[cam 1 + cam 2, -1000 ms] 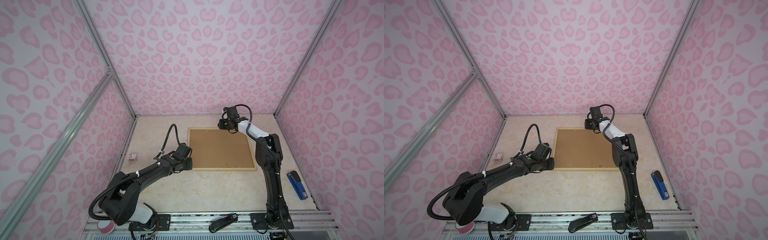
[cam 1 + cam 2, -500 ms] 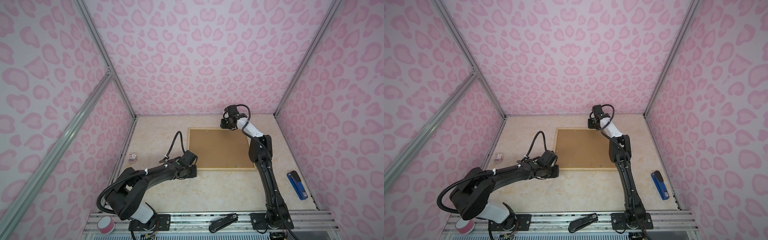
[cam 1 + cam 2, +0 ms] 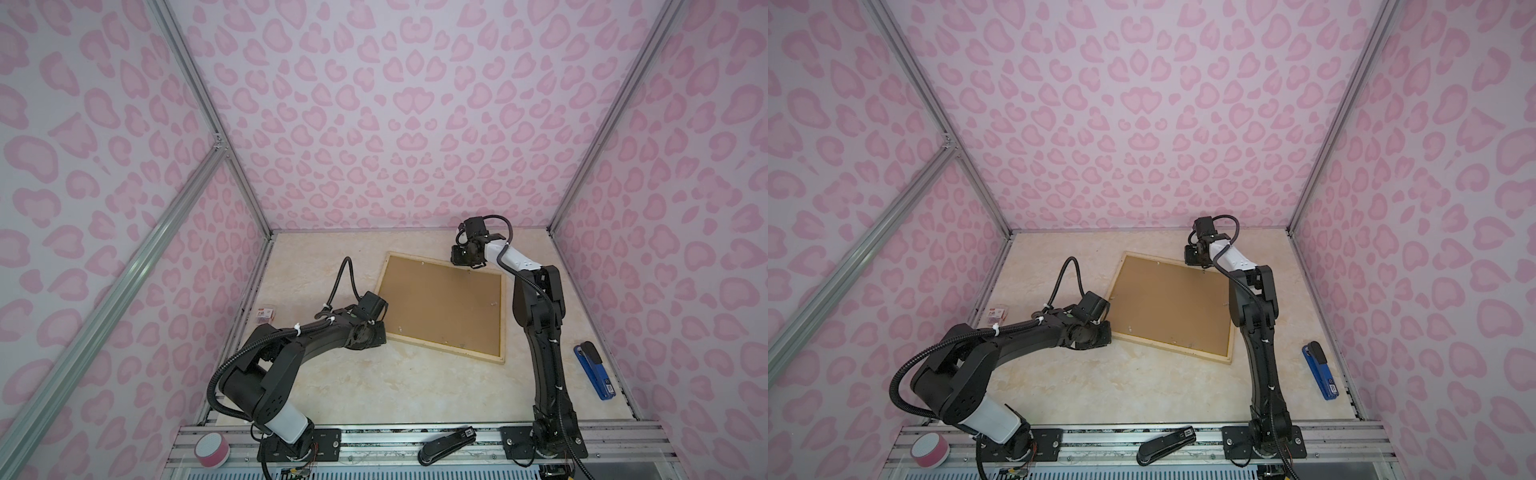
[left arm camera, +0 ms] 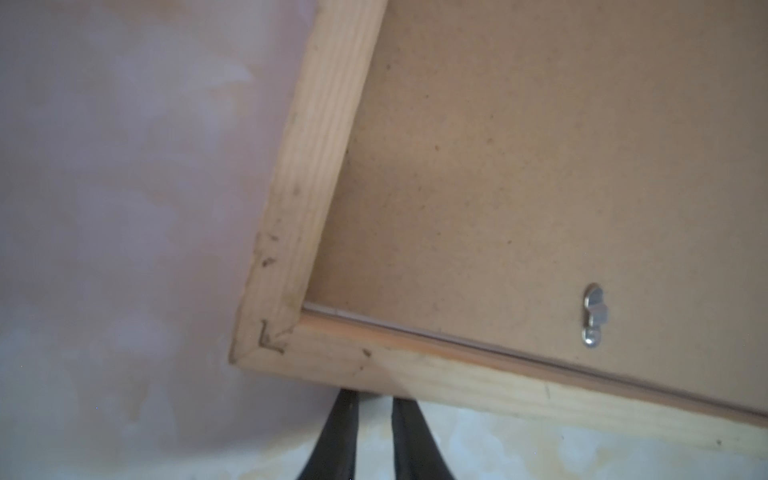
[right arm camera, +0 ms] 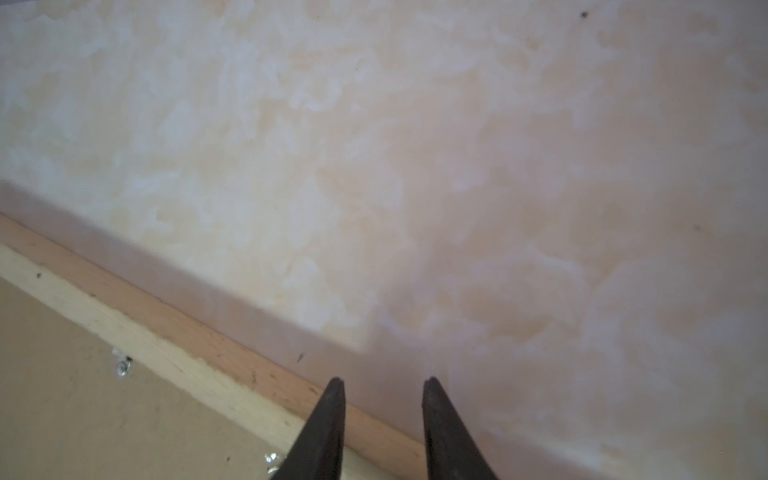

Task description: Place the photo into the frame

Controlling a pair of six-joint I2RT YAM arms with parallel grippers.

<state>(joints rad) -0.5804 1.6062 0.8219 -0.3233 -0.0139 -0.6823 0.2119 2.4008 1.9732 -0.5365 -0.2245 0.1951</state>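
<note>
While left gripper [image 4: 371,395] meets the frame [image 4: 478,384] edge, right gripper [image 5: 384,380] hovers beside

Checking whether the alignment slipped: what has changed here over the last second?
The pale wooden picture frame, brown backing board inside, swung clockwise in both top views. The left hand slid to its near left corner; the right hand shifted slightly by the far rail. The blue stapler and black stapler stayed put.
</note>
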